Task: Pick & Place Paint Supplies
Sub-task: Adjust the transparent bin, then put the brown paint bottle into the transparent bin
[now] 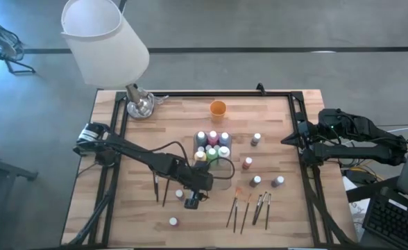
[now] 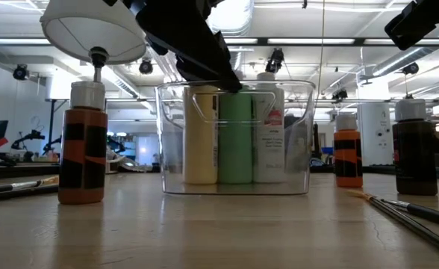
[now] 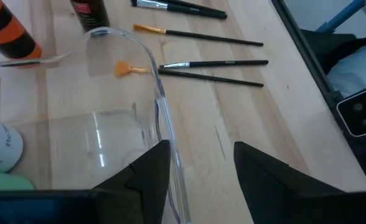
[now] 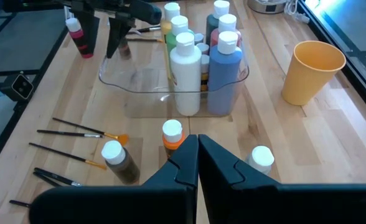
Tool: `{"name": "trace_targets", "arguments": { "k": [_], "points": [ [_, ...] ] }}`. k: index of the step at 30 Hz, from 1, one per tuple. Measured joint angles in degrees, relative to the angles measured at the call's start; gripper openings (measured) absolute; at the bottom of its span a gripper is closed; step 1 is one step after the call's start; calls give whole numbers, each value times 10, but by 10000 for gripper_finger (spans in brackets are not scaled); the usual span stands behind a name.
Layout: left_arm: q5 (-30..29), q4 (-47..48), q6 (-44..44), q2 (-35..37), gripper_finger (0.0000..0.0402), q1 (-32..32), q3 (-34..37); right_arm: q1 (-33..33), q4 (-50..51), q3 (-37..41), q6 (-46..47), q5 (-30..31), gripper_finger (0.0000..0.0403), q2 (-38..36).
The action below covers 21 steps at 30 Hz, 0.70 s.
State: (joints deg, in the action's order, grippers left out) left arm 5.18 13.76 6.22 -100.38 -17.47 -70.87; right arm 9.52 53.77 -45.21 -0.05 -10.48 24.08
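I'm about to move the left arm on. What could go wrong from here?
1. The left gripper, open and empty, straddles the clear tray's wall; moving sideways could drag it.
2. Bottles stand packed inside the tray, so a shove might topple them.
3. Paintbrushes lie just beyond the tray and could get scattered. The right gripper waits shut, away from this.

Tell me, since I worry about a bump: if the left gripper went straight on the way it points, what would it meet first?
Probably the wall of the clear plastic tray, which runs up between the open left gripper fingers. Beyond lie the thin dark-handled paintbrushes; depth is hard to judge.
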Motion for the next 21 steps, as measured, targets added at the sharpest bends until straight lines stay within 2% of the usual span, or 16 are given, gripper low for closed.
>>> {"name": "trace_targets", "arguments": {
  "k": [12, 21],
  "points": [
    [23, -5, -20, 0, 181, 0, 0, 0, 0, 0, 0, 0, 8, 0],
    [-35, 37, -82, 63, 181, -1, -31, 0, 0, 0, 0, 0, 8, 0]
  ]
}}
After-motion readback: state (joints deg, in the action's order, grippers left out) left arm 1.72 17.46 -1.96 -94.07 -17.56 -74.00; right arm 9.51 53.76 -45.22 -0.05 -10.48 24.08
